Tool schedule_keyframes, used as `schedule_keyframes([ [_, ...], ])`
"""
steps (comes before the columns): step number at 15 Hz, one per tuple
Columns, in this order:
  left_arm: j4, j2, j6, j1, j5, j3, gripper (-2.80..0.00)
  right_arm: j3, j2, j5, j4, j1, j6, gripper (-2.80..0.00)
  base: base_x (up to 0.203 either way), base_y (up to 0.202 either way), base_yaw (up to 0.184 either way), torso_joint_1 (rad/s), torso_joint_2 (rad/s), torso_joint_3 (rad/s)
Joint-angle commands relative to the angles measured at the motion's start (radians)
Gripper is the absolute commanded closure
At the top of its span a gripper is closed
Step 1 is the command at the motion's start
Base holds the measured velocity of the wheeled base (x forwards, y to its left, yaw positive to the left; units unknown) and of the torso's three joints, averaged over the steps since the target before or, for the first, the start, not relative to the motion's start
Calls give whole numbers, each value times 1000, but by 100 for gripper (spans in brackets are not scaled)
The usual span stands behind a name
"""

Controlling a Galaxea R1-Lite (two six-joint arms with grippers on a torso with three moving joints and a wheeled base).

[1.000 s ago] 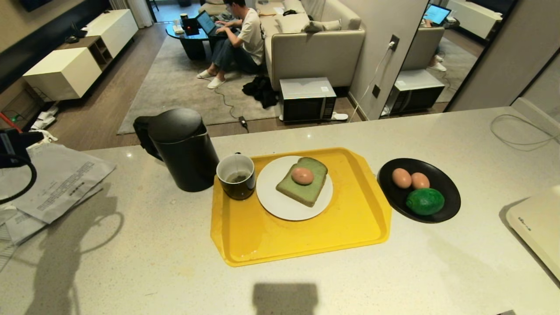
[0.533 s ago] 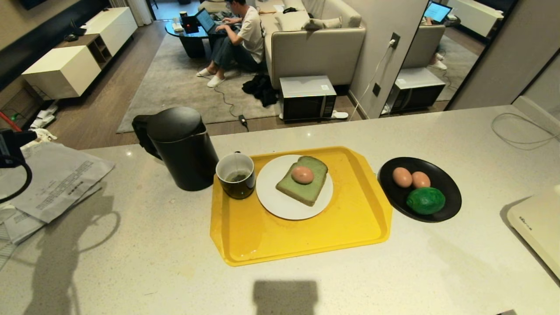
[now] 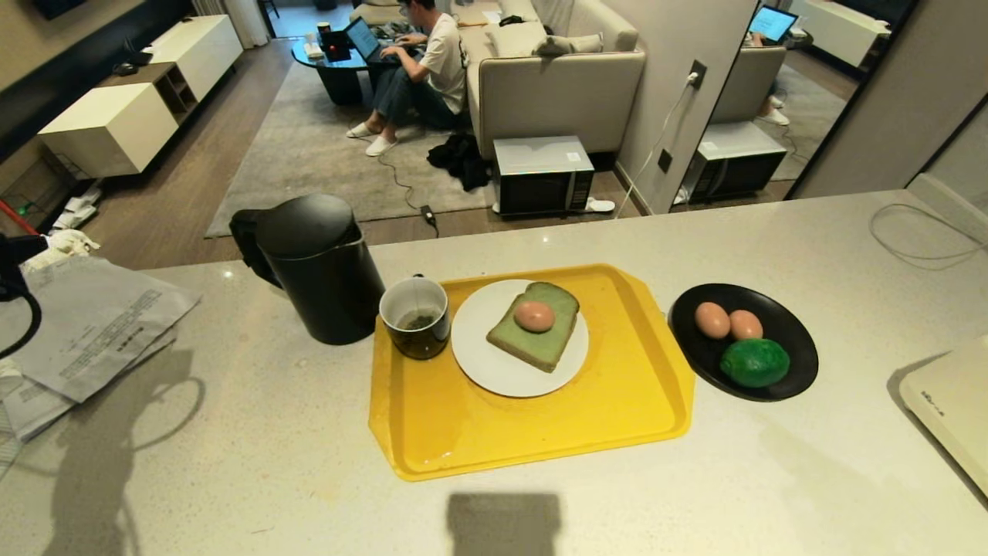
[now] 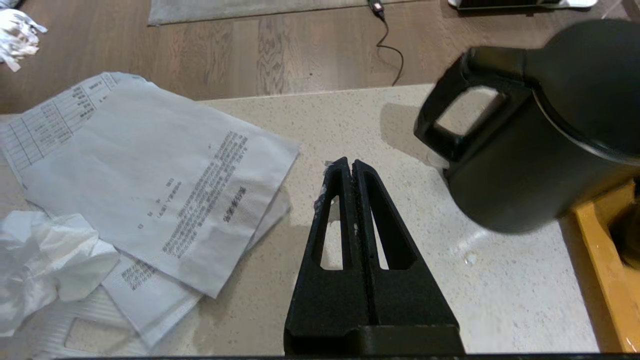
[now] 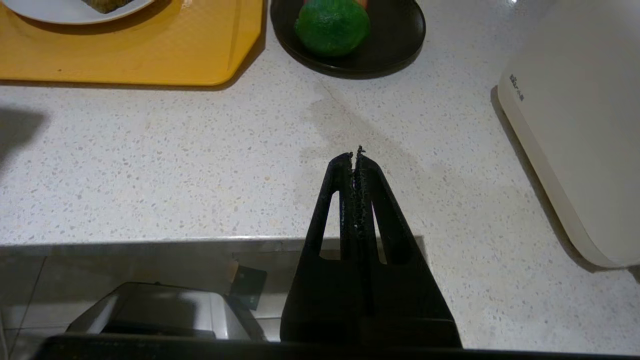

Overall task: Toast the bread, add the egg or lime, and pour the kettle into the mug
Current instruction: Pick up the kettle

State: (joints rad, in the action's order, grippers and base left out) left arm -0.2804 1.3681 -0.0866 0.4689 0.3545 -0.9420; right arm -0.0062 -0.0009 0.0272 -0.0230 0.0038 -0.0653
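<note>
Pulling further out past the head view's left edge since a second ago, the left gripper hangs empty, fingers pressed together, over the counter beside the kettle. Rightward, the mug holds liquid; the egg sits on the bread. The right gripper is parked closed, so the task looks essentially finished.

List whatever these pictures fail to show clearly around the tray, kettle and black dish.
- Tall matte black kettle: its spout faces the mug in the head view; the left wrist view's edge cuts its body.
- Small glossy dark mug: something dark lies at the bottom, too small to identify.
- Two pinkish-brown eggs on the black dish: cut off by the right wrist view's edge above the bumpy green lime.
- Left hand: partly outside the head view.
</note>
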Motion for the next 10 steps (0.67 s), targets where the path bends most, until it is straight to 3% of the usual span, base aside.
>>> schedule_keyframes([
  [1, 0, -12, 1, 5, 3, 6, 0, 0, 1, 0, 0, 1, -1, 0, 100, 0, 2, 0, 4, -3],
  [7, -2, 18, -12, 21, 12, 11, 0, 0, 1, 0, 0, 1, -1, 0, 0, 0, 0, 4, 1, 0],
  [8, -5, 42, -34, 40, 36, 12, 0, 0, 1, 0, 0, 1, -1, 0, 0, 0, 0, 0, 0, 0],
  [10, -11, 106, -140, 106, 187, 11, 0, 0, 1, 0, 0, 1, -1, 0, 0, 0, 0, 0, 0, 0],
])
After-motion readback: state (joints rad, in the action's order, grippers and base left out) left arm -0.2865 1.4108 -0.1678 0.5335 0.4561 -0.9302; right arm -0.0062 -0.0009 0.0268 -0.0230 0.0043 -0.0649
